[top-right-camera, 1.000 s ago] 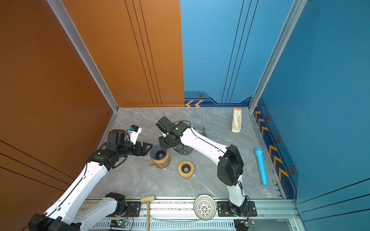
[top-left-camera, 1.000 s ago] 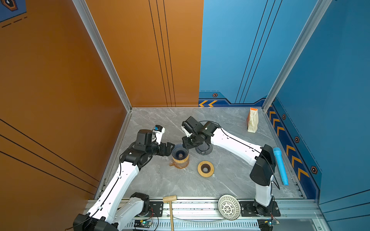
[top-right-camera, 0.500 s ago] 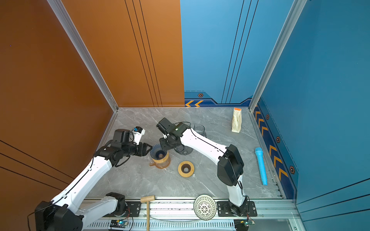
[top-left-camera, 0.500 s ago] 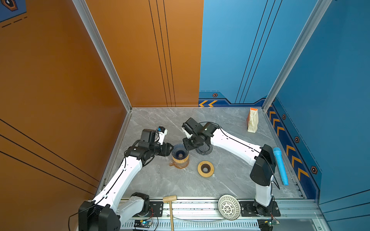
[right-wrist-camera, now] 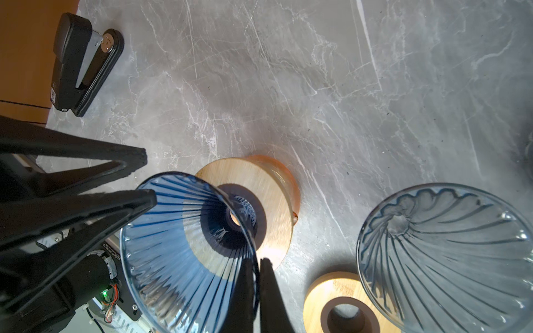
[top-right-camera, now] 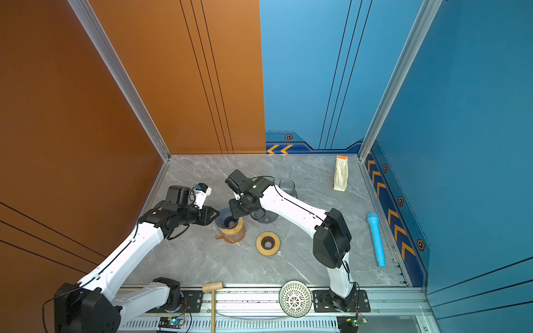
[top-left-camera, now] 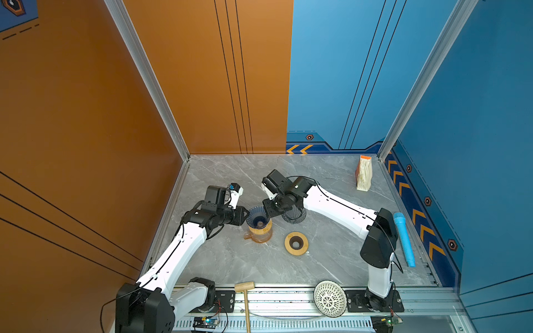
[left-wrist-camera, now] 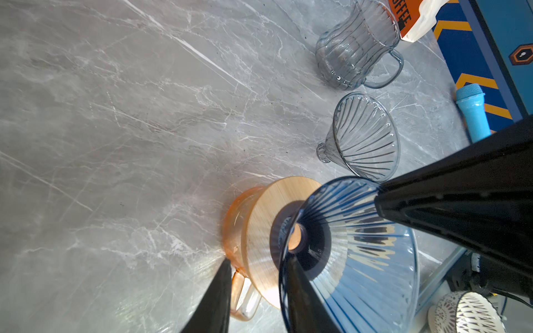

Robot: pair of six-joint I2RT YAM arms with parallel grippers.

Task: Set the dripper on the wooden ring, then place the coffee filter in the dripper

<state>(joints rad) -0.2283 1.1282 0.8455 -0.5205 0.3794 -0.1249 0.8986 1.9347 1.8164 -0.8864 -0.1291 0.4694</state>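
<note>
The coffee filter, a blue ribbed glass cone (top-left-camera: pixel 258 220) (top-right-camera: pixel 229 220), sits in the dripper, a wooden ring (left-wrist-camera: pixel 259 207) on an amber glass cup (top-left-camera: pixel 259 238). My right gripper (top-left-camera: pixel 266 209) (right-wrist-camera: pixel 257 261) is shut on the cone's rim on its right side. My left gripper (top-left-camera: pixel 245 214) (left-wrist-camera: pixel 259 261) is open and straddles the opposite rim. One of its fingers is inside the cone (left-wrist-camera: pixel 360 245); the other stands outside by the cup's handle, apart from the glass. The right wrist view shows the cone (right-wrist-camera: pixel 173 245) tilted on the ring.
A clear ribbed glass cone (top-left-camera: pixel 294 214) lies right of the dripper, under the right arm. A spare wooden ring (top-left-camera: pixel 296 243) sits in front of it and a glass jug (top-right-camera: pixel 287 186) behind. A coffee bag (top-left-camera: pixel 364 173), a blue microphone (top-left-camera: pixel 403 239), a mallet (top-left-camera: pixel 244 288) and a white perforated basket (top-left-camera: pixel 329 298) lie around.
My left gripper has come down onto the cone's rim and its jaws have narrowed. My right gripper has closed on the opposite rim.
</note>
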